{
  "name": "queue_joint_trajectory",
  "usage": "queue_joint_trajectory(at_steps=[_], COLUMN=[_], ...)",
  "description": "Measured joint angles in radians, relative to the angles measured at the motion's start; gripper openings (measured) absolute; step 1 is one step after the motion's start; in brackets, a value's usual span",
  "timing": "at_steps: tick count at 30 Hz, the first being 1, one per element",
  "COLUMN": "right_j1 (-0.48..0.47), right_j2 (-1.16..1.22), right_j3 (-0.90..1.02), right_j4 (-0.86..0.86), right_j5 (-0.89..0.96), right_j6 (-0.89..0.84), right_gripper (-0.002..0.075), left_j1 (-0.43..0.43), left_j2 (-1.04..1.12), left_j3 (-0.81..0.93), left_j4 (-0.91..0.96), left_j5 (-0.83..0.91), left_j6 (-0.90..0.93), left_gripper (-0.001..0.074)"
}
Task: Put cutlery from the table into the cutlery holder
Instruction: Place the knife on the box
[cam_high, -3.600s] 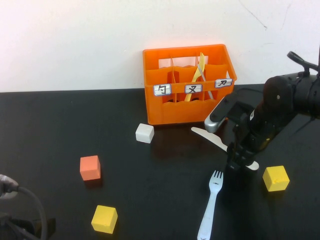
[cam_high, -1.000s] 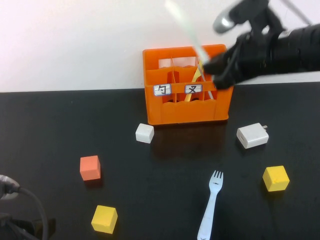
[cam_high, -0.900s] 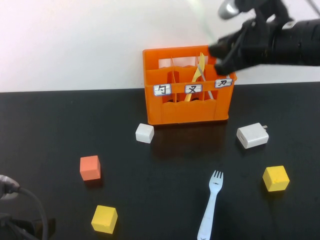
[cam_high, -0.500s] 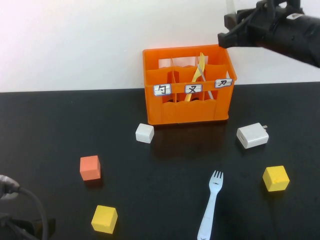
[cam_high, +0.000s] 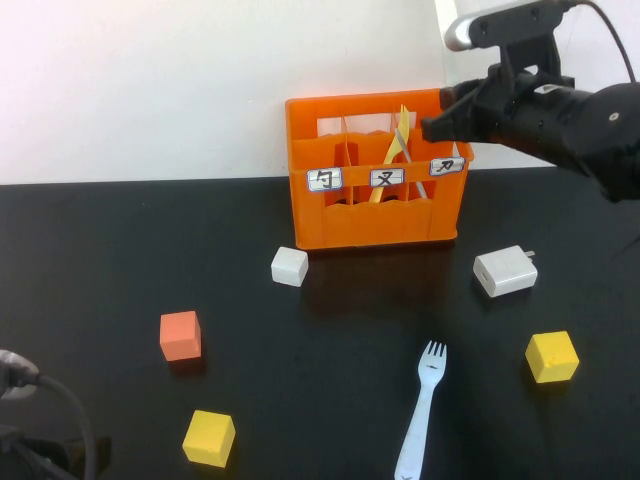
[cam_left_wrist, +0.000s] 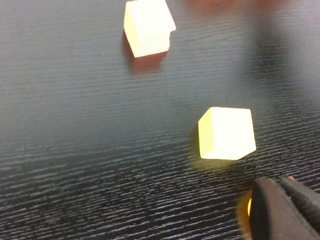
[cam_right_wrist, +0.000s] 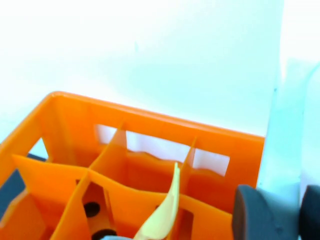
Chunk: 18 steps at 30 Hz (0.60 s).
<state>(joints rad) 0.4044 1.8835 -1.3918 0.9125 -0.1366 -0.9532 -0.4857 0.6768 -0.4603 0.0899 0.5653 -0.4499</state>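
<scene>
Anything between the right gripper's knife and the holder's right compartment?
Nothing visible. The right gripper holds the knife upright above the cutlery holder's right end; the yellow fork leans in the middle compartment. Left gripper parked near-left.

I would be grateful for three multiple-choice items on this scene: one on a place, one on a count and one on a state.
1. Where is the pale fork? A on the charger block; B flat on the table; C leaning on the wall.
2. How many yellow cubes are there? A one; B two; C three.
3. What is the right hand doing? A resting on the table; B holding a knife above the cutlery holder; C gripping the fork.

Key: B, it lies near the front edge; B, one on each side; B, the blade stands upright in its grip. The left hand hangs low over the table.
</scene>
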Motion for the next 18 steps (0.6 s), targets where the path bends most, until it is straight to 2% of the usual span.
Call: queue_joint_trajectory(at_steps=[18], right_j1=[0.000], right_j2=[0.063], right_j3=[-0.003], right_j4=[0.000], right_j5=[-0.044], right_j6=[0.002], right_gripper=[0.0181], left_j1=[0.000], left_j2=[0.000], left_j3=[0.000], left_j4=[0.000], left_j5=[-0.006], left_j6=[0.000], left_gripper=[-0.0001])
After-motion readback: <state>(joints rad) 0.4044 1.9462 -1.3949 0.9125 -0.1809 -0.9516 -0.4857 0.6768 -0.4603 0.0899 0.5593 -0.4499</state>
